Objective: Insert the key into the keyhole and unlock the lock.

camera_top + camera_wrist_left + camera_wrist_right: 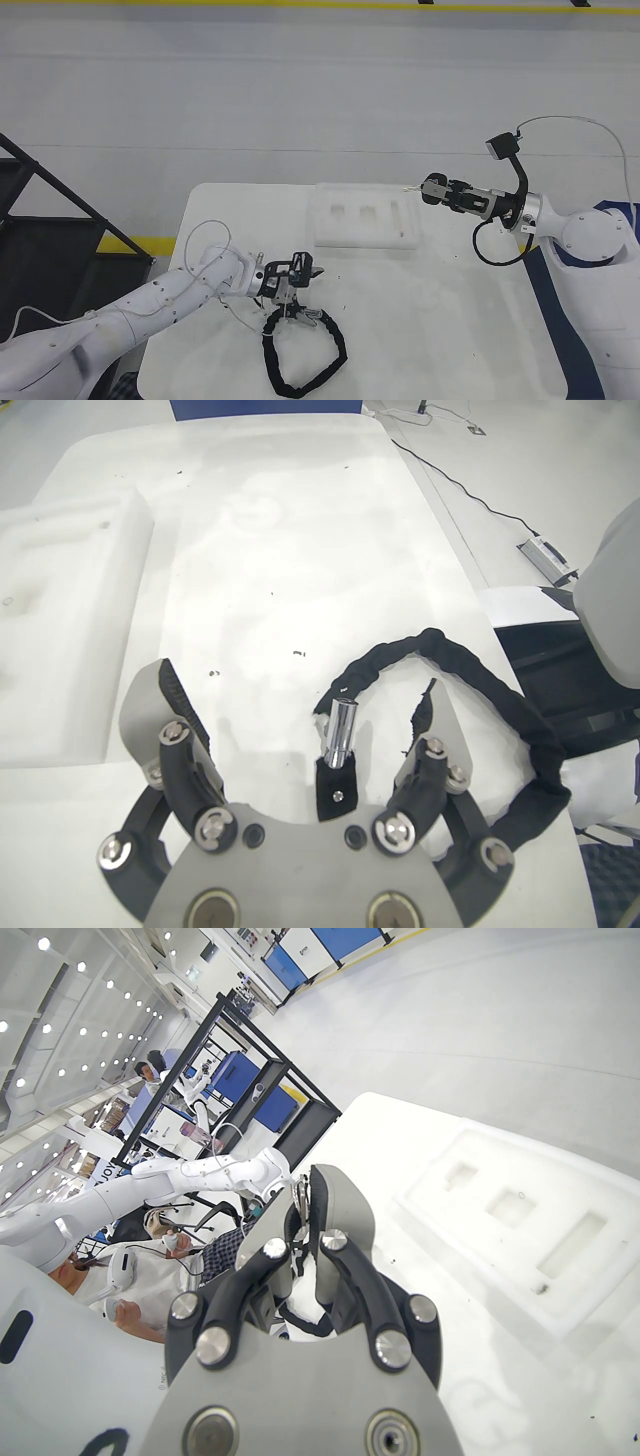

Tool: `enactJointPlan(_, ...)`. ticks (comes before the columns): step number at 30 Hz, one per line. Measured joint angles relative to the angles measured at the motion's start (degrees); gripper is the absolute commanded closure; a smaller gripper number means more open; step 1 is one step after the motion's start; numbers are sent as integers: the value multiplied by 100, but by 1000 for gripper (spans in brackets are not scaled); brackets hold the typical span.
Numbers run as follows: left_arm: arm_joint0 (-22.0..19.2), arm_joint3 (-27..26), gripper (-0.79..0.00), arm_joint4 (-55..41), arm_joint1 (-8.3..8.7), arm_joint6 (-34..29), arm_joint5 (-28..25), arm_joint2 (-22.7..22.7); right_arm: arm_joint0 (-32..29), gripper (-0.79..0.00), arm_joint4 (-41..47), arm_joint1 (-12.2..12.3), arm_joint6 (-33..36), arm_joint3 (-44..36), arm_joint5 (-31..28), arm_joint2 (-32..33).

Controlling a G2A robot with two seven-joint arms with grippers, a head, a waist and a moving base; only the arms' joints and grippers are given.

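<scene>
The lock is a black fabric-covered chain loop [340,352] lying on the white table [450,320] near its front edge. Its chrome cylinder end [340,732] stands up from a black sleeve, between the fingers of my left gripper [300,680]. That gripper [300,285] is open, and neither pad touches the cylinder. My right gripper [428,188] hovers above the table's back right, beside the foam tray. It is shut on a small metal key [301,1195], whose tip [409,186] pokes out toward the tray.
A white foam tray [365,215] with rectangular recesses sits at the back middle of the table [525,1208]. Bare tabletop lies between the two arms. The chain loop [500,695] curves close to the table's near edge.
</scene>
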Motion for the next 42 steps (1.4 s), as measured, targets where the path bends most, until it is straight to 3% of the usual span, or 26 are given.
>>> enactJointPlan(4,229,47,-785,521,52,314,291,-43,0,0,0,0,0,0,0,0)
enactJointPlan(8,324,122,-785,811,41,392,251,-76,0,0,0,0,0,0,0,0)
enactJointPlan(17,393,357,-785,1156,-135,409,-3,-124,0,0,0,0,0,0,0,0)
enactJointPlan(21,422,486,-508,1390,-204,449,90,-160,0,0,0,0,0,0,0,0)
enactJointPlan(27,520,555,-240,1623,-263,570,276,-235,0,0,0,0,0,0,0,0)
enactJointPlan(30,562,592,0,1701,-280,651,315,-282,0,0,0,0,0,0,0,0)
enactJointPlan(42,644,712,0,1659,-286,979,223,-610,0,0,0,0,0,0,0,0)
